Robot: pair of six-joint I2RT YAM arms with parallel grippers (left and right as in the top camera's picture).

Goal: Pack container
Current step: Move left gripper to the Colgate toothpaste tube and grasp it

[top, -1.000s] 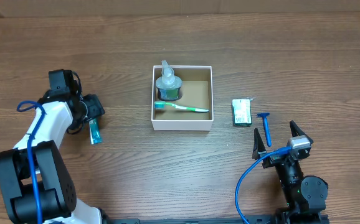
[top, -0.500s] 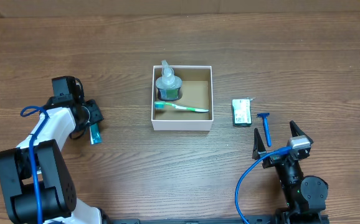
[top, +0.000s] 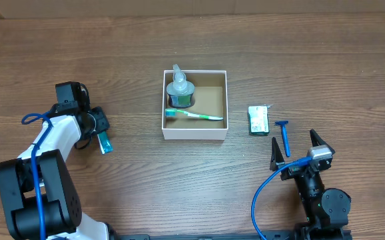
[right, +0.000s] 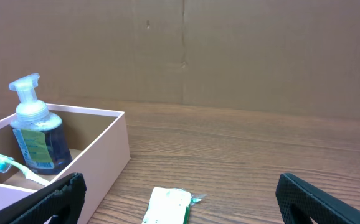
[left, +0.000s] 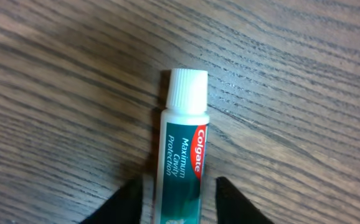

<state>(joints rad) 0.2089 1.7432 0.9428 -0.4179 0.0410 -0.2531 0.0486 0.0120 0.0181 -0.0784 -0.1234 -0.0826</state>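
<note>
The container is a square white box with a brown inside, standing mid-table. A clear pump bottle and a green toothbrush lie in it. A teal Colgate toothpaste tube lies on the wood left of the box. My left gripper is open over its rear end. In the left wrist view the tube runs between the two black fingertips with a thin gap on each side. My right gripper stands open and empty at the front right, and its view shows the container.
A green and white wrapped soap packet and a blue razor lie right of the box, just ahead of the right gripper. The packet appears low between the right fingers in the right wrist view. A cardboard wall backs the table.
The left gripper shifted slightly down toward the tube. The tube's free end swung a little to the right. The right arm stayed still.
</note>
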